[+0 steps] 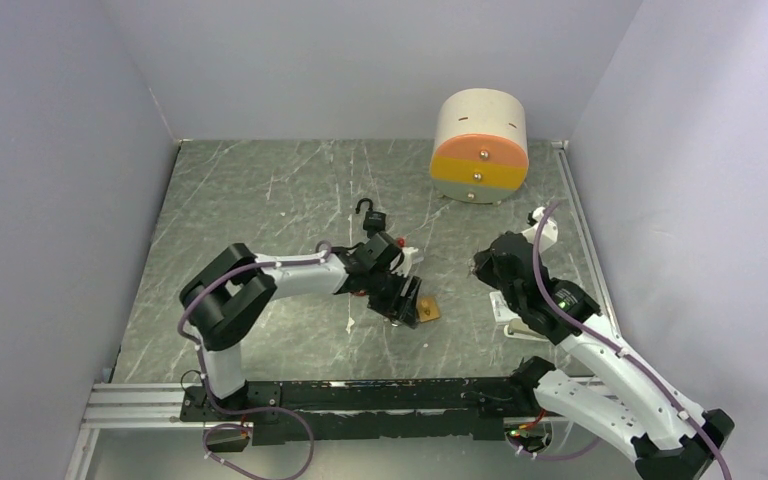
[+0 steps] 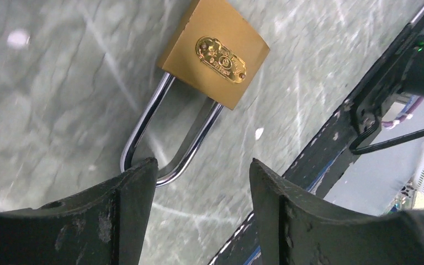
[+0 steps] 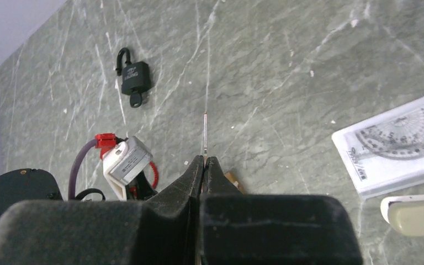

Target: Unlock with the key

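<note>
The brass padlock (image 2: 212,52) lies flat on the table, and at its shackle (image 2: 143,124) end hangs the left gripper (image 2: 204,171), jaws apart, one fingertip over the bend. To the padlock's right, apart from it, the right gripper (image 3: 205,160) is pinched together on the key (image 3: 205,132) (edge-on, a thin sliver).

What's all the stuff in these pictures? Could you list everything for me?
brass padlock: one, gold with a silver shackle, flat on the table by the left fingers
black padlock: one, black, farther back on the table
key: one, thin blade seen edge-on, probably the key, pinched in the right fingers
drawer box: one, round, cream with orange and yellow drawers, far right corner
protractor case: one, white, right side
table: one, green marble
left fingers: two, black, open
right fingers: two, black, shut
</note>
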`<state>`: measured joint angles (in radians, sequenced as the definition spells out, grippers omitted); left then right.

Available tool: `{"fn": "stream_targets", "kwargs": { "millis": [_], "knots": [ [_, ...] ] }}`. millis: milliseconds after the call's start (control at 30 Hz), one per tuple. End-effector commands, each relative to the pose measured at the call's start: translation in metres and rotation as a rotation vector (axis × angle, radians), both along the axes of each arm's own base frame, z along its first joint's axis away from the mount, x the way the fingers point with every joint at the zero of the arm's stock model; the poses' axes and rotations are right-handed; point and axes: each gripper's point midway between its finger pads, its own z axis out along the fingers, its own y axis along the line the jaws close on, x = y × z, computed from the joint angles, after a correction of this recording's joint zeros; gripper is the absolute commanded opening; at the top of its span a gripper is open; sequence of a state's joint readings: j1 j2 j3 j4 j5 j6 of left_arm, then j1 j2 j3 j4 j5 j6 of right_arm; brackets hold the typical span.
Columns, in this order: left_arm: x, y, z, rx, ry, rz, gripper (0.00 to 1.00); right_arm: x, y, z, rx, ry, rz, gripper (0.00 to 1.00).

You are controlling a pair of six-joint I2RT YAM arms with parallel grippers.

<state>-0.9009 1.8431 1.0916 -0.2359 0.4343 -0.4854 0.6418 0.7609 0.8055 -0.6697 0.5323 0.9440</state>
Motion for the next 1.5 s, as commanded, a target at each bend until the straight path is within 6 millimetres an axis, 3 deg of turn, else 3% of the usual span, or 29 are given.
{"fn": "stream_targets", "kwargs": {
  "millis": [0,167,267,500,700,867,1233,1467],
  "knots": [
    [-0.012,0.053,-0.028,0.204,-0.005,0.061,0.68,0.012,0.033,0.020,0.061,-0.113,0.165,0.00],
    [-0.019,0.089,-0.024,0.251,-0.012,0.137,0.67,-0.007,0.098,0.054,0.202,-0.353,0.575,0.00],
    [-0.020,0.104,-0.016,0.234,-0.003,0.181,0.68,-0.025,0.120,0.070,0.283,-0.472,0.735,0.00],
    [-0.020,0.144,-0.011,0.268,0.041,0.333,0.68,-0.043,0.144,0.089,0.376,-0.598,0.916,0.00],
    [0.004,0.183,-0.004,0.304,0.034,0.497,0.71,-0.052,0.161,0.090,0.418,-0.611,1.036,0.00],
    [0.029,0.200,0.002,0.345,0.021,0.569,0.71,-0.060,0.173,0.094,0.464,-0.618,1.122,0.00],
    [0.067,0.203,0.010,0.328,0.030,0.624,0.70,-0.068,0.186,0.098,0.522,-0.595,1.229,0.00],
    [0.053,0.218,0.035,0.388,0.117,0.844,0.79,-0.038,0.190,0.068,0.503,-0.404,1.078,0.00]
  ]
}}
